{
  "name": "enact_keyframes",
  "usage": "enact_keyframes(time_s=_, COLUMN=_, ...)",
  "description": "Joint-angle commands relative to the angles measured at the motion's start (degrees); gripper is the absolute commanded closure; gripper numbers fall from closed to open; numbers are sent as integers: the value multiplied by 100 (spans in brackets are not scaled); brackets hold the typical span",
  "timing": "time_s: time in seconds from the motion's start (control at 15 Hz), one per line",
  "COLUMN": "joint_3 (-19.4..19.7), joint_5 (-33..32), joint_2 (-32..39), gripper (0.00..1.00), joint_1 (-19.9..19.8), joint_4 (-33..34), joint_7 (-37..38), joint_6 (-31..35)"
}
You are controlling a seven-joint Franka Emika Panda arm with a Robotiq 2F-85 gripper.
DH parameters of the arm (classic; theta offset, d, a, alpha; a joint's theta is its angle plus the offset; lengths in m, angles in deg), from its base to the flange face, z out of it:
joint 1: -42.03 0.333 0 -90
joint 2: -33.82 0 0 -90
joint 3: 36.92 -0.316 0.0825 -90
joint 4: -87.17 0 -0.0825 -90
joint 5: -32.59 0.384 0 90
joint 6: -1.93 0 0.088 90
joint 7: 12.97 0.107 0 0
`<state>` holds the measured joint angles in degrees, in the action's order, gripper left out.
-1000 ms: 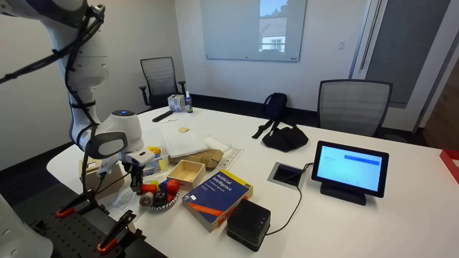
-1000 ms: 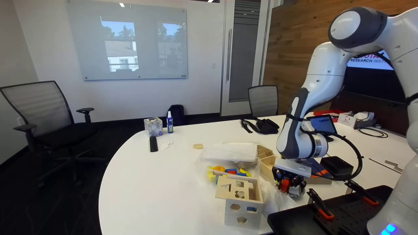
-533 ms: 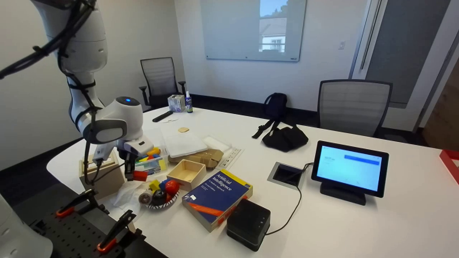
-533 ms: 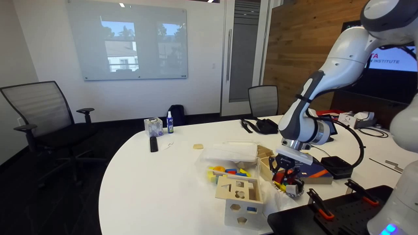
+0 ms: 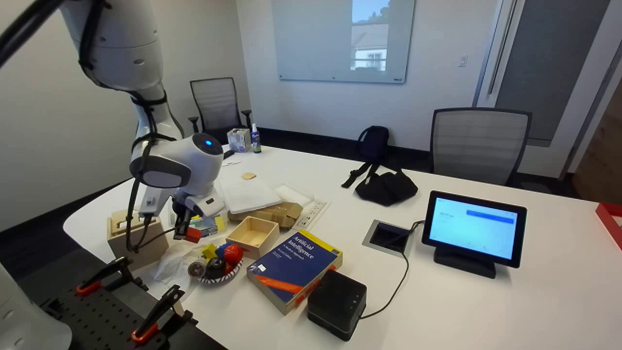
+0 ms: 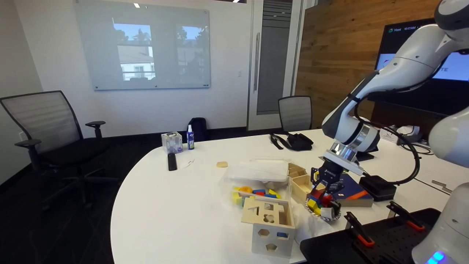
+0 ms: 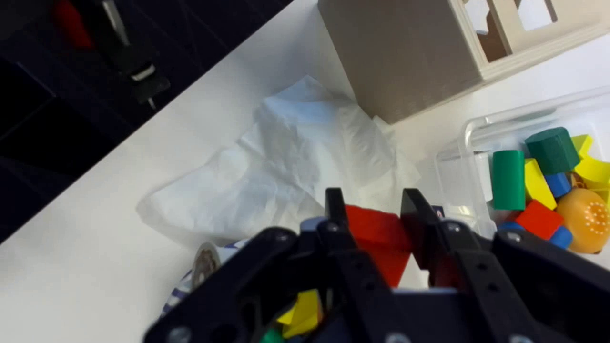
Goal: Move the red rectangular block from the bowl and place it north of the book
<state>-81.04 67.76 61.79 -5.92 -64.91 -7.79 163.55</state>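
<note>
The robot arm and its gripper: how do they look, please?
The arm has smooth, rounded white segments with dark grey patches, plus a silver ring and a round blue light near its end. Black cables run along it, strapped on. The gripper is black and jointed, with slim fingers; its pale lettering is too tiny to read.

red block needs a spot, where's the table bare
Bare white tabletop: between the thick navy-blue book, black fabric bag and metal-framed recess; also between the slim black remote and pale wooden shape-sorter box. Crowded: around the striped round bowl.
</note>
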Motion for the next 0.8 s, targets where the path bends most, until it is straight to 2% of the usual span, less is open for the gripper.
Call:
enact_keyframes(time_s=0.0, joint_3=348, joint_5=790, joint_2=-68, gripper=91, joint_1=-316, joint_4=312, joint_7=-848, joint_6=-864)
enact_keyframes(time_s=0.2, joint_3=1127, joint_5=1384, joint_2=-140, gripper=91, joint_1=-4, joint_4=640, joint_7=-1387, joint_6=-1606)
enact_keyframes(time_s=0.47, joint_3=2401, joint_5=2098, joint_2=-214, gripper=91, joint_1=713, joint_4=943, joint_7=-1889, joint_6=-2550)
enact_keyframes(time_s=0.73, joint_3=3683, joint_5=2407, joint_2=-41, gripper=91, joint_1=1518, joint_4=1128, joint_7=-2052, joint_6=-3229)
